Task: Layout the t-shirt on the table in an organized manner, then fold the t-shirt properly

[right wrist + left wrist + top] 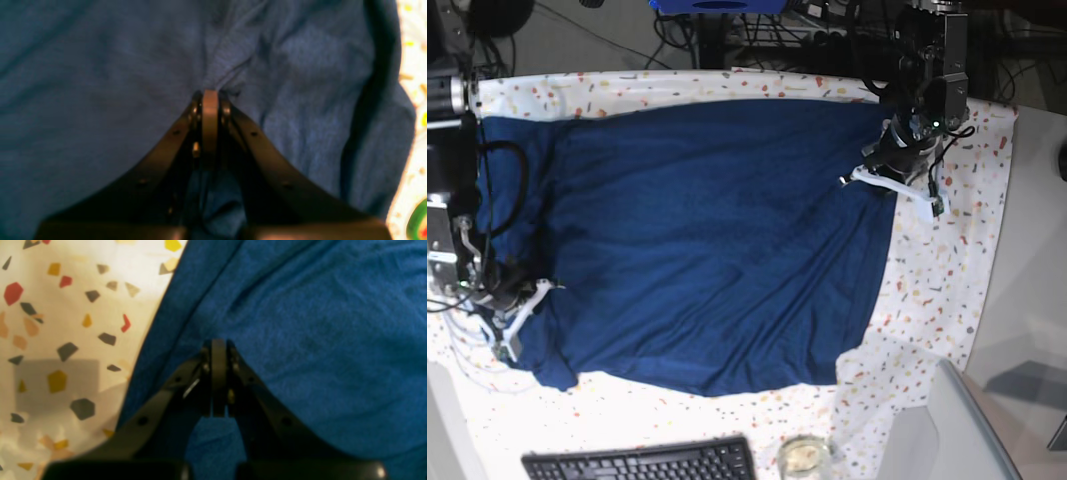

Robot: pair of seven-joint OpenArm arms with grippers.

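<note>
I see the t-shirt (697, 240) spread mostly flat across the speckled counter (947, 270), dark navy, covering most of the cloth, with wrinkles and some bunching at the edges. My left gripper (218, 343) sits at one edge of the shirt, right where blue fabric meets the bare flecked cloth; its jaws are clenched together, and the tips press into the fabric. Whether a fold is actually pinched there I can't quite tell, the wrist view is blurry. My right gripper (210, 95) is over at the opposite side of the shirt, jaws clenched too, and creases in the fabric gather up to the tips, so it looks like it's grasping a pinch of t-shirt. A black keyboard (642, 462) and a small glass jar (804, 456) sit near one counter edge, apart from the shirt.
</note>
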